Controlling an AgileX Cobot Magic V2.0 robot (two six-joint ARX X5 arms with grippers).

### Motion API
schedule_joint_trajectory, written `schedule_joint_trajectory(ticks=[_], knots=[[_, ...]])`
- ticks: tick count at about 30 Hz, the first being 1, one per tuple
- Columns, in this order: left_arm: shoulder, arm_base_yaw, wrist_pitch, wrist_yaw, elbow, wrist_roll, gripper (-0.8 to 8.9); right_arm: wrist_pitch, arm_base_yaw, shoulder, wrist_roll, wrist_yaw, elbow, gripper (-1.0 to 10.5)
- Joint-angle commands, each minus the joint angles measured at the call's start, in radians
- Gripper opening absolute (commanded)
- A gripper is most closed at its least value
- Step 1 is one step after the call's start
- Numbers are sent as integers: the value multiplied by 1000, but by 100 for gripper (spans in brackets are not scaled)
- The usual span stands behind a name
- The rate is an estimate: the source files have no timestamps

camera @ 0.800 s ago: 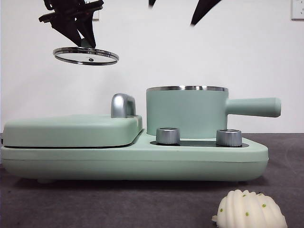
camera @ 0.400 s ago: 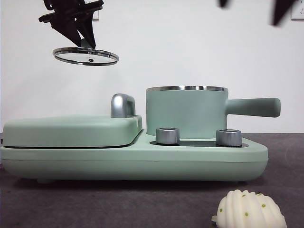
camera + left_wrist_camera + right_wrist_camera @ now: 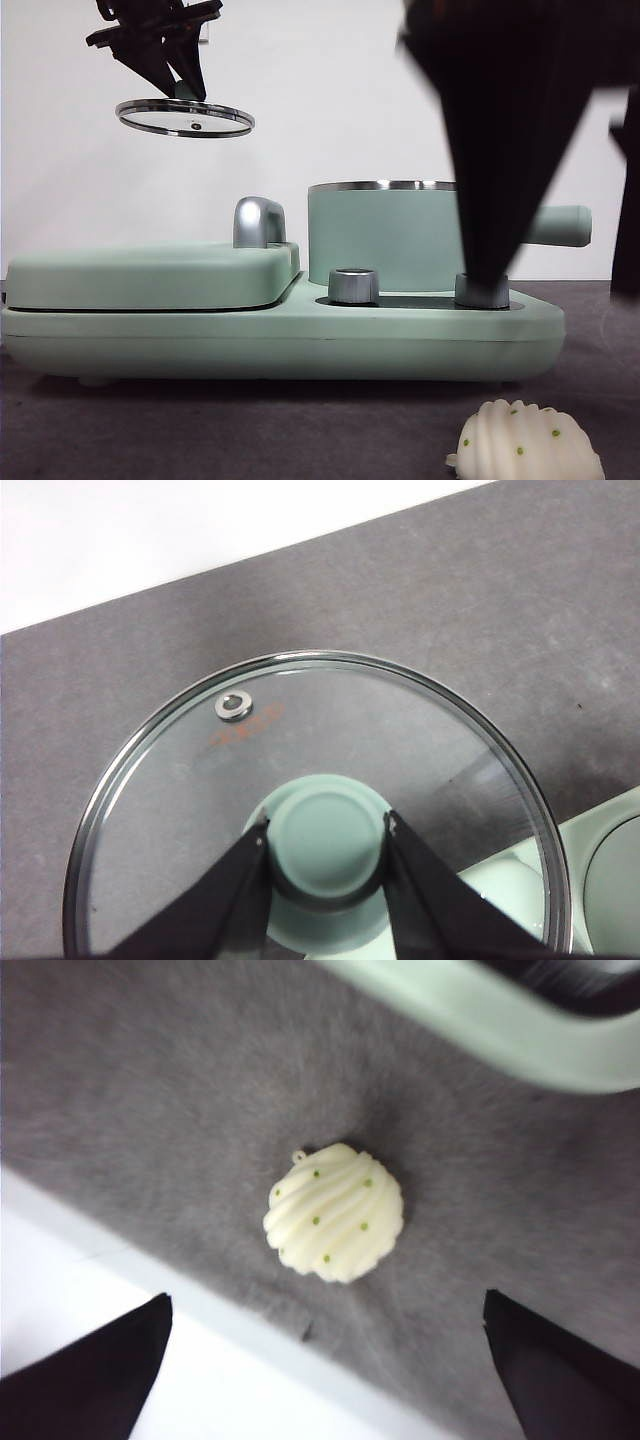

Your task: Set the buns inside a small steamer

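A white ridged bun [image 3: 528,442] with green specks lies on the grey table in front of the appliance, and the right wrist view shows the bun [image 3: 335,1210] between and ahead of its jaws. My right gripper [image 3: 555,285] hangs open, big and dark, above the bun and in front of the small steamer [image 3: 380,240]. The mint-green pot's steel rim is uncovered and its side handle [image 3: 565,225] points right. High at the left, my left gripper [image 3: 175,75] is shut on the green knob [image 3: 328,842] of the glass lid [image 3: 185,117].
The steamer stands on a mint-green base [image 3: 280,340] with two steel knobs [image 3: 353,285]. A flat griddle [image 3: 150,272] with a chrome handle [image 3: 258,222] fills its left half. The table's front edge [image 3: 150,1280] runs close to the bun.
The right arm has dropped from the top edge into the picture, now large in front of the pot's right side. The left gripper with the lid has barely shifted.
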Motion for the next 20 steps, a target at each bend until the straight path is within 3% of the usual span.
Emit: schedule_joint_trajectory(ticks=[1, 8, 16, 20], knots=[[13, -6, 24, 3, 41, -9, 16, 81, 14, 44, 43, 5, -45, 495], [13, -10, 26, 3, 41, -8, 16, 160, 14, 136, 47, 1, -74, 493], [13, -10, 26, 3, 41, -8, 16, 204, 14, 230, 23, -8, -74, 410], [13, -10, 25, 3, 41, -8, 16, 206, 15, 238, 23, -8, -74, 273]])
